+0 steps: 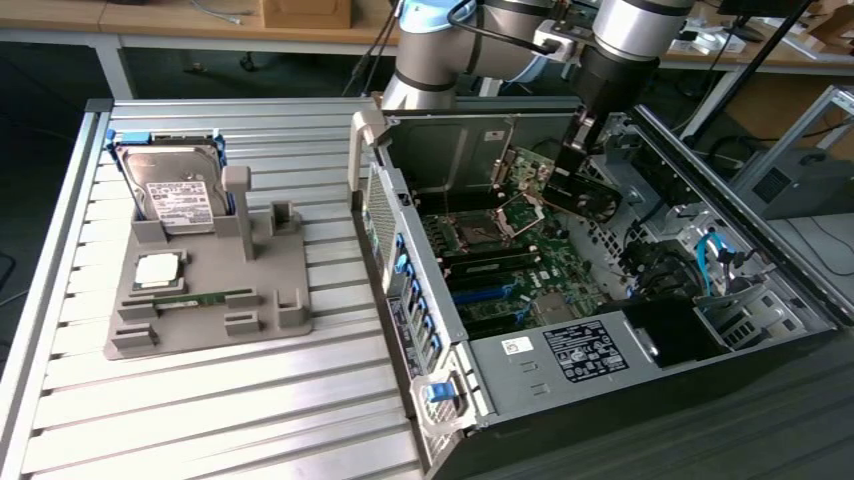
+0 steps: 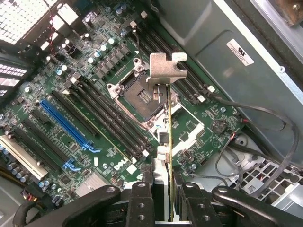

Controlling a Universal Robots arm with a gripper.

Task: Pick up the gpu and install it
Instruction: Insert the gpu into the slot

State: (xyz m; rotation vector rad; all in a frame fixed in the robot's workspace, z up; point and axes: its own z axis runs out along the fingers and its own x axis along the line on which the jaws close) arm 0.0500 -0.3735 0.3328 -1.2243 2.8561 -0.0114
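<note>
The gpu (image 2: 169, 127) is seen edge-on in the wrist view, a thin card with a silvery metal bracket (image 2: 163, 70) at its far end. My gripper (image 2: 169, 194) is shut on it, with a dark finger (image 2: 141, 201) pressing on each face. The card hangs above the green motherboard (image 2: 199, 127), over the empty processor socket (image 2: 135, 97) and apart from the board. In the exterior view the gripper (image 1: 577, 160) holds the gpu (image 1: 554, 185) inside the open computer case (image 1: 561, 350), near its back wall.
A blue expansion slot (image 2: 66, 124) and long black slots (image 2: 111, 125) run across the motherboard. Loose black cables (image 2: 265, 142) lie at its edge. On the slatted table (image 1: 200, 400) a grey fixture (image 1: 267, 320) carries a hard drive (image 1: 174, 195), a processor chip (image 1: 158, 268) and a memory stick (image 1: 200, 298).
</note>
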